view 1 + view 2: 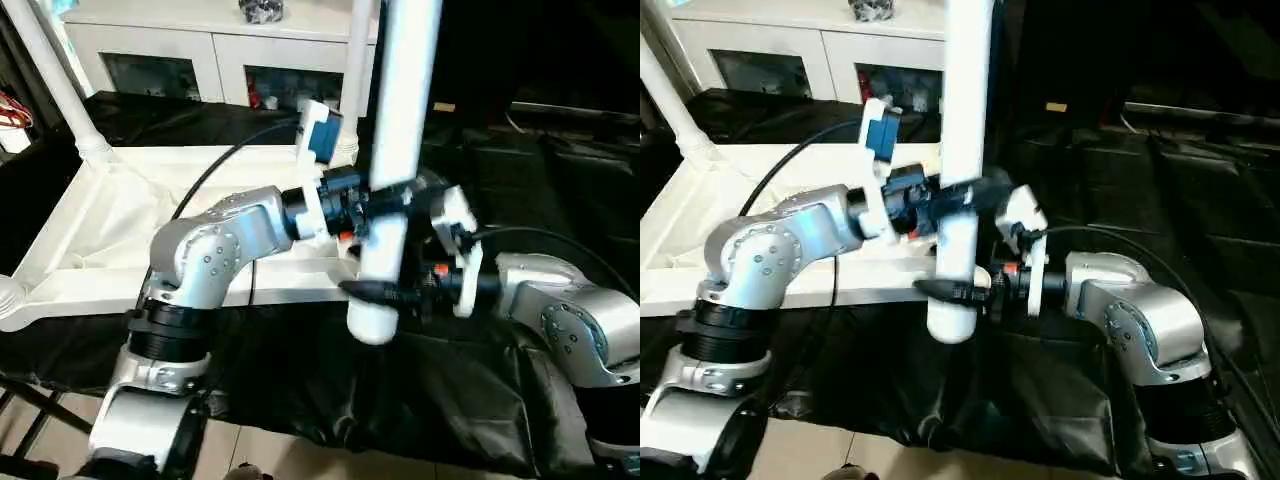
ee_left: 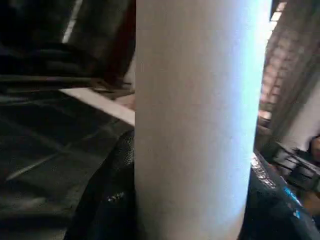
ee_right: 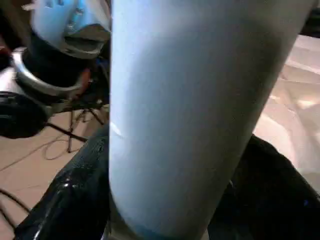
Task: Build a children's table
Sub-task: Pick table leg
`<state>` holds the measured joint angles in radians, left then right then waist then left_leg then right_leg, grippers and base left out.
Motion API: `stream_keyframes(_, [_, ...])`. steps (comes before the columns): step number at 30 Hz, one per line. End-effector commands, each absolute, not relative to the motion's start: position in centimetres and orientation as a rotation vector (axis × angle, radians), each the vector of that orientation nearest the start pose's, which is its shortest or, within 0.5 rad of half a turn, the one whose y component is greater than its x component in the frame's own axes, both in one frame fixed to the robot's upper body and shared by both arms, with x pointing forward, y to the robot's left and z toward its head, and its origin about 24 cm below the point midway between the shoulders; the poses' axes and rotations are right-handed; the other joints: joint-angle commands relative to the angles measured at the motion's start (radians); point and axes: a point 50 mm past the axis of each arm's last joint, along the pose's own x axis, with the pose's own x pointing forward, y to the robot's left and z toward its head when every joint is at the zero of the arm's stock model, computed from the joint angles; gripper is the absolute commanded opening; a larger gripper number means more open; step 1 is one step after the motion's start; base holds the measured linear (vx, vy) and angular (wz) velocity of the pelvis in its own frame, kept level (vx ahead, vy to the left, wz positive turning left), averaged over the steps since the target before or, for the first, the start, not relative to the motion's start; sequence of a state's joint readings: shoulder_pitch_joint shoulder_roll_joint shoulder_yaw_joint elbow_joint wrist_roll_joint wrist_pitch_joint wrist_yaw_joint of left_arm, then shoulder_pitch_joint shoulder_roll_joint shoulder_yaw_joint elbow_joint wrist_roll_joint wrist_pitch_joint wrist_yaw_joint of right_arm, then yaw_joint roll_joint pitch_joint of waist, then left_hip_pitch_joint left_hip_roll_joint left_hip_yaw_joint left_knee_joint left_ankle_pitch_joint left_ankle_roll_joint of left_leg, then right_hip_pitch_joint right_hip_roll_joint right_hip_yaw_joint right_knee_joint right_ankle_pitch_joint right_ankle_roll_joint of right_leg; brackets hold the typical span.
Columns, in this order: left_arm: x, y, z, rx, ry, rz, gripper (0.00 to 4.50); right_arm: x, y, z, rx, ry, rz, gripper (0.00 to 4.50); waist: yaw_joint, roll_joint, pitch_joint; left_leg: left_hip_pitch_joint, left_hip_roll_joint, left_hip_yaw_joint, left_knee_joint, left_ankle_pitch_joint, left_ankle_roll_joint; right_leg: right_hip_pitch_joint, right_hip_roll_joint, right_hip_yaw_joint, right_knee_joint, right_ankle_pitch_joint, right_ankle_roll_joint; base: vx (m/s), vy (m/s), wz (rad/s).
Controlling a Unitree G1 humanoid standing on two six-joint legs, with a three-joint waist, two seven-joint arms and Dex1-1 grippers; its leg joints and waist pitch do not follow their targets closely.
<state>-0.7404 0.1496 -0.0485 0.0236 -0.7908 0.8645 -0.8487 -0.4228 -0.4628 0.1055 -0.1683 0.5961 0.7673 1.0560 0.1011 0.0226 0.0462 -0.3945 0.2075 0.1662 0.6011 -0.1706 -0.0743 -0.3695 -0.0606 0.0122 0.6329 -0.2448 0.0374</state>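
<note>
One white leg (image 1: 395,150) is held upright at the near centre, its top cut off by the frame edge. It is clasped by the left gripper (image 1: 375,205); lower, the right gripper (image 1: 385,293) is set around it, its grasp hard to make out. Farther left, the upturned tabletop (image 1: 90,240) lies on black cloth (image 1: 470,390), two legs fitted.

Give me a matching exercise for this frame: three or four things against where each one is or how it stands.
Things:
1. held leg
2. tabletop
3. left hand
4. right hand

States:
A. lying underside up on the black cover
B. upright in front of the robot
C. at the leg near its lower end
D. around the leg higher up

Pairs: 1-B, 2-A, 3-D, 4-C
</note>
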Motion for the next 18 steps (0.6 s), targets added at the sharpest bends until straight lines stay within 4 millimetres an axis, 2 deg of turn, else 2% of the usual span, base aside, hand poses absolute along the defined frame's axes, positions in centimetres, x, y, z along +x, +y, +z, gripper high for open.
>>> stream_keyframes(1, [28.9,4.6,20.4,-0.456,0.064,-1.582,1.9,27.1,-12.7,13.9,0.131,0.279,1.375,2.95,0.0,-0.018,-0.063,0.027,0.005,0.008,-0.06,-0.082,0.017,0.038,-0.041,0.009,-0.062,0.096,-0.246,0.0,0.0,0.0])
stream_keyframes(3, [28.9,4.5,20.4,-0.462,0.057,-1.595,1.9,27.1,-12.6,13.9,0.144,0.28,1.385,2.86,-0.001,-0.019,-0.063,0.027,0.005,0.008,-0.061,-0.085,0.015,0.037,-0.041,0.009,-0.063,0.08,-0.243,0.0,0.0,0.0])
stream_keyframes(4, [28.9,4.6,20.4,-0.466,0.054,-1.601,1.9,27.1,-12.6,14.0,0.151,0.282,1.393,2.62,-0.002,-0.019,-0.064,0.026,0.004,0.008,-0.061,-0.085,0.013,0.038,-0.041,0.009,-0.063,0.079,-0.243,0.0,0.0,0.0])
stream_keyframes(6, [28.9,4.7,20.4,-0.474,0.053,-1.614,1.9,27.0,-12.6,14.0,0.164,0.286,1.406,2.56,-0.001,-0.017,-0.064,0.027,0.004,0.008,-0.061,-0.083,0.014,0.036,-0.041,0.009,-0.063,0.08,-0.244,0.0,0.0,0.0])
stream_keyframes(11, [28.9,4.8,20.4,-0.479,0.055,-1.622,1.9,26.8,-12.5,13.9,0.18,0.291,1.417,2.11,0.0,-0.018,-0.067,0.025,0.002,0.008,-0.058,-0.059,0.02,0.038,-0.04,0.009,-0.06,0.118,-0.243,0.0,0.0,0.0])
stream_keyframes(13, [29.1,4.9,20.4,-0.48,0.046,-1.599,2.46,26.8,-12.5,13.8,0.19,0.293,1.413,1.98,0.001,-0.014,-0.069,0.024,0.002,0.007,-0.057,-0.05,0.021,0.038,-0.04,0.008,-0.057,0.14,-0.246,0.0,0.0,0.0])
stream_keyframes(14, [29.5,4.9,20.4,-0.487,0.042,-1.559,2.46,26.8,-12.4,13.8,0.188,0.292,1.406,1.98,0.0,-0.014,-0.068,0.024,0.002,0.008,-0.057,-0.05,0.021,0.038,-0.039,0.008,-0.058,0.142,-0.247,0.0,0.0,0.0])
stream_keyframes(16, [29.8,4.8,20.5,-0.513,0.049,-1.537,2.77,26.9,-12.4,13.7,0.186,0.289,1.393,1.95,0.001,-0.016,-0.068,0.025,0.002,0.008,-0.057,-0.054,0.019,0.038,-0.039,0.008,-0.058,0.14,-0.25,0.0,0.0,0.0])
stream_keyframes(18, [30.5,5.0,20.4,-0.491,0.02,-1.447,2.77,27.3,-12.1,13.6,0.172,0.261,1.336,1.95,0.0,-0.014,-0.068,0.024,0.003,0.007,-0.057,-0.059,0.012,0.037,-0.04,0.008,-0.06,0.131,-0.25,0.0,0.0,0.0])
